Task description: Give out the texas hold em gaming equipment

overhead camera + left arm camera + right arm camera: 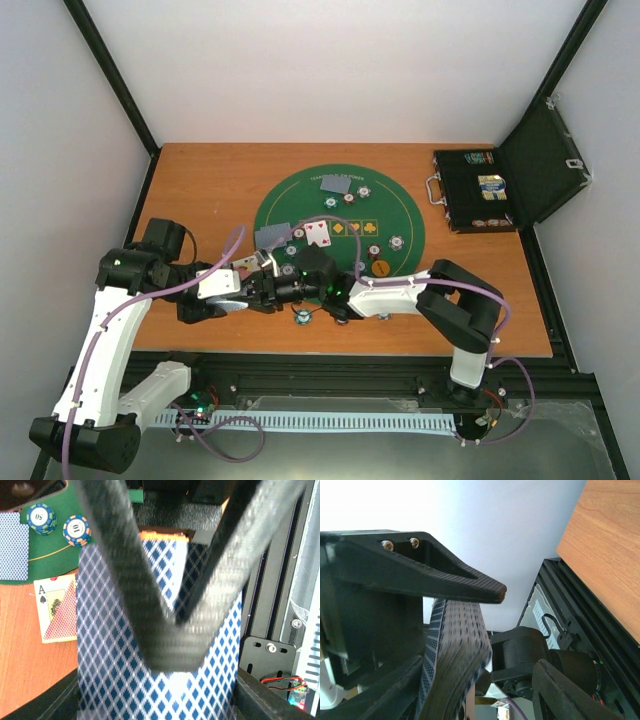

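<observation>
Where the table meets the black rail [330, 372] at its near edge, a few chips lie on bare wood just off the green mat [400, 215]. Just beyond them the two grippers meet tip to tip. The left gripper [220, 299] is clamped on a pack of blue-backed cards [125, 680], held above the bare wood left of the mat. The right gripper [292, 283] has a finger on either side of the pack's end, and its dark fingers [150, 605] cross the card backs and hide much of them. They do not yet pinch the pack. The left forearm runs in from the left with its elbow out wide. The right arm is folded, its forearm low and pointing left.

Beside the pack an ace [52, 605] lies on the wood, just by the mat's edge. Farther on sit a blue chip [40, 517] and an orange chip [76, 530]. Beyond them are face-up cards [317, 233] in the mat's middle, an orange disc [380, 267] and a far card [335, 184]. An open black case [480, 190] stands at the far right.
</observation>
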`<control>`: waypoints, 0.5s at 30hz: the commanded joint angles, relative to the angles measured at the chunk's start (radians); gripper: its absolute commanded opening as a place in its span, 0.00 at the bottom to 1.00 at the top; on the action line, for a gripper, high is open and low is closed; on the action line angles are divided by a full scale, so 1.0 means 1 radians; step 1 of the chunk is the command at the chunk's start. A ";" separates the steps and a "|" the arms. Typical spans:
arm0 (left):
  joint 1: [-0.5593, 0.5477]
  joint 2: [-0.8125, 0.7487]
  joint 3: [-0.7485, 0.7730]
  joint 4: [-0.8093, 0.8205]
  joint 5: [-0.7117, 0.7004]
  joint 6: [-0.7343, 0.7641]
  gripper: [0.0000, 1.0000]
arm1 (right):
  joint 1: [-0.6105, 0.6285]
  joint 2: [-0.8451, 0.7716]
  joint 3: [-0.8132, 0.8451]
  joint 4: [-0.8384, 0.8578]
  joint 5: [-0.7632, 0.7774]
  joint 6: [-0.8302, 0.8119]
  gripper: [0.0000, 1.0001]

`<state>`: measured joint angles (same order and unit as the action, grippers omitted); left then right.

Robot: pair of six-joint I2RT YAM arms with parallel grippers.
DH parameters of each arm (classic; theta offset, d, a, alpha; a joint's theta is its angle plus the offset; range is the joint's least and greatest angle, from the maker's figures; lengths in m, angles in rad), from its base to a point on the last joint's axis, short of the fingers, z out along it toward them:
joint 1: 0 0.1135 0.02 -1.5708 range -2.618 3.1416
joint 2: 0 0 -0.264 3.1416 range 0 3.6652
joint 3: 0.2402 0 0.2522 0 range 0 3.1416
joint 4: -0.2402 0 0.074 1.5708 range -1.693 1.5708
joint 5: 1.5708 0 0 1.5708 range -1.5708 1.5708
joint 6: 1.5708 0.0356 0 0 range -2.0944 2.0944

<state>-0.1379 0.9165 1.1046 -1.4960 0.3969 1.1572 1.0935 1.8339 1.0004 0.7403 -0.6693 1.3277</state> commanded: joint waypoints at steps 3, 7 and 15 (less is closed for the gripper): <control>-0.001 -0.011 0.044 -0.003 0.022 0.012 0.04 | -0.038 -0.055 -0.097 -0.070 0.008 -0.026 0.53; -0.001 -0.008 0.049 -0.005 0.021 0.012 0.04 | -0.038 -0.078 -0.121 -0.072 0.020 -0.031 0.47; 0.000 -0.008 0.042 -0.004 0.017 0.013 0.04 | -0.050 -0.168 -0.147 -0.155 0.051 -0.071 0.20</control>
<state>-0.1379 0.9199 1.1046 -1.4986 0.3771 1.1572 1.0622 1.7012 0.8867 0.7109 -0.6621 1.2919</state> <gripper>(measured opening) 0.619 0.246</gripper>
